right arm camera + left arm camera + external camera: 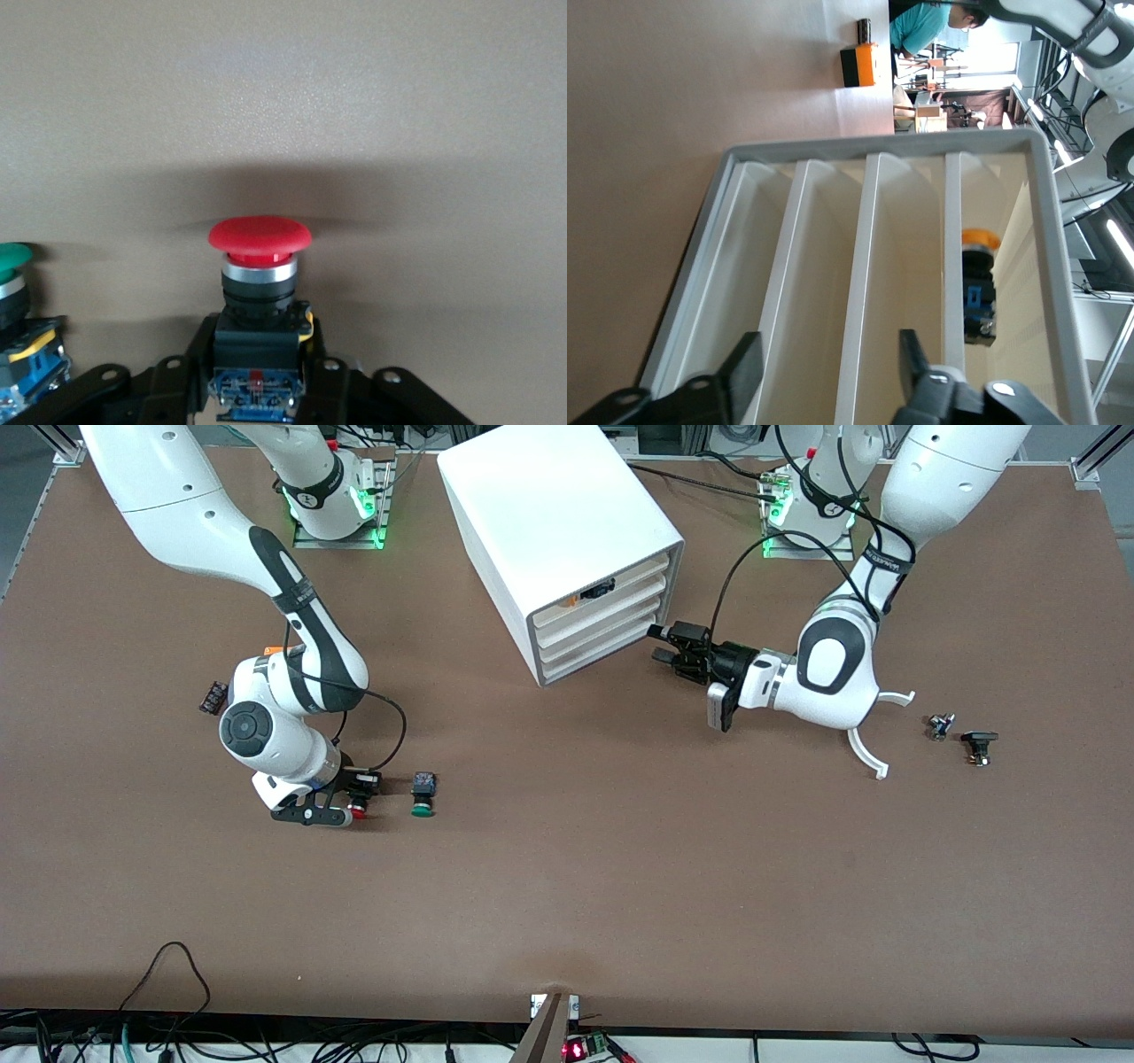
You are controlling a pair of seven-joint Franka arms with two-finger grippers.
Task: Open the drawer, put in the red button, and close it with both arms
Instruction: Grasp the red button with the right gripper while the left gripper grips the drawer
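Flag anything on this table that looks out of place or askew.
The white cabinet sits skewed to the table edges, compartments all open. The left gripper hangs before them; the right gripper is around the red button beside the green button. Nothing looks spilled or damaged.

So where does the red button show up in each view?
Front view: red button on the table at the right gripper, beside the green button.
Left wrist view: not in it.
Right wrist view: center, between the fingers.
Shared landmark: the green button.
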